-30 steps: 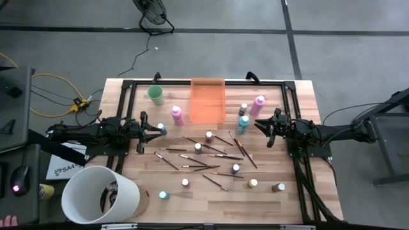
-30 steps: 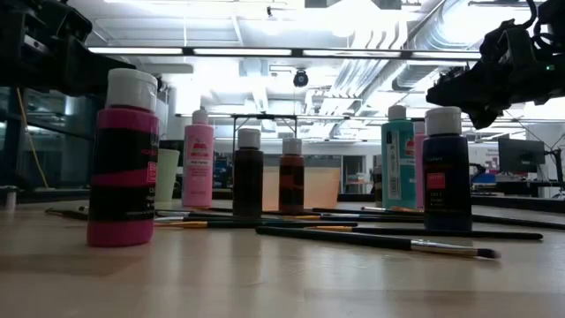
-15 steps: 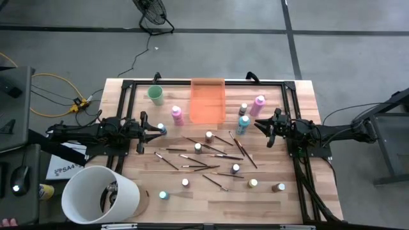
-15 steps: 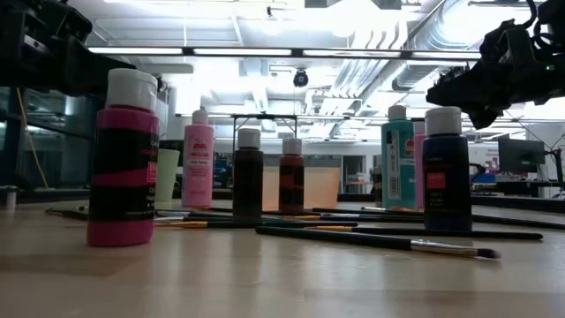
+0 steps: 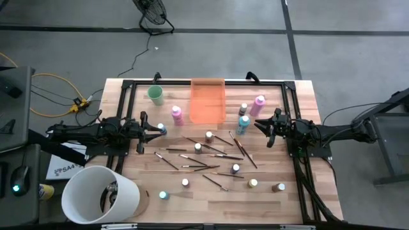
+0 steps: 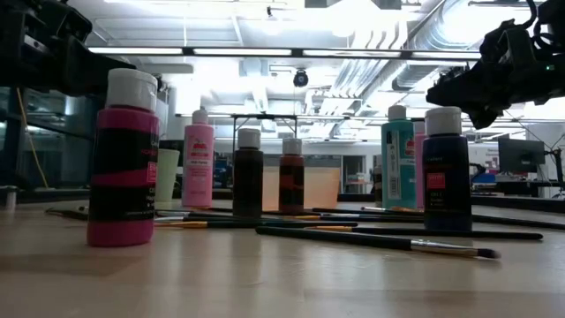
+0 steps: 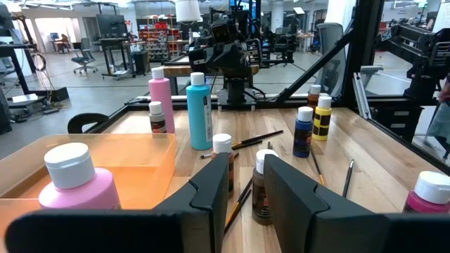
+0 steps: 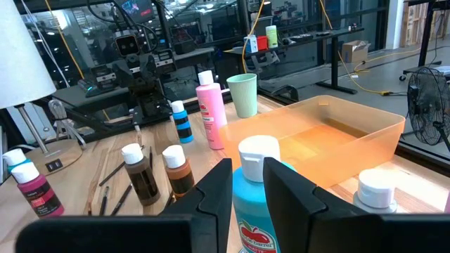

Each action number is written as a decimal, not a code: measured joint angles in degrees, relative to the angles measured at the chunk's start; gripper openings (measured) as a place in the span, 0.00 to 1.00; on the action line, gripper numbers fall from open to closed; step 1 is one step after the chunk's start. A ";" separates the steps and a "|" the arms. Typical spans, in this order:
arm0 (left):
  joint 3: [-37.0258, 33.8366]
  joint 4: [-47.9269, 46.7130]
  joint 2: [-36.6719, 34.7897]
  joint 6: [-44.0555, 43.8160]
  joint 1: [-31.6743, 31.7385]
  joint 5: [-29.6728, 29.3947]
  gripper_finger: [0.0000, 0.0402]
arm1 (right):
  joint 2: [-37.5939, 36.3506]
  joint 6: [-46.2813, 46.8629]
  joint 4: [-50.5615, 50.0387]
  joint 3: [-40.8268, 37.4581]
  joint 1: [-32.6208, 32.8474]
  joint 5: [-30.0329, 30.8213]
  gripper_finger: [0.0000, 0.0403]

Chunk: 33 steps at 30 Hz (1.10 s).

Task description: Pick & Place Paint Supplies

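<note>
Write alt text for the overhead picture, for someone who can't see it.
Two dark robot arms reach in from either side of a wooden table, the left gripper and right gripper both empty. Between them lie scattered thin brushes and small paint bottles. Farther back are an orange tray and a green cup.

An orange tray [image 5: 208, 101] sits near a mint-green cup [image 5: 155, 95].
</note>
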 joint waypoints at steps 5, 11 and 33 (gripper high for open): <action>0.00 0.00 -0.02 -0.01 0.01 0.00 0.22 | 0.00 -1.23 0.05 0.02 0.01 0.08 0.19; 0.00 0.00 0.00 0.01 -0.01 0.00 0.22 | 0.18 -1.94 -0.27 0.01 0.02 1.19 0.19; 0.00 0.00 -0.02 0.02 0.00 0.00 0.22 | 7.06 -1.27 -0.48 0.00 -1.02 36.24 0.72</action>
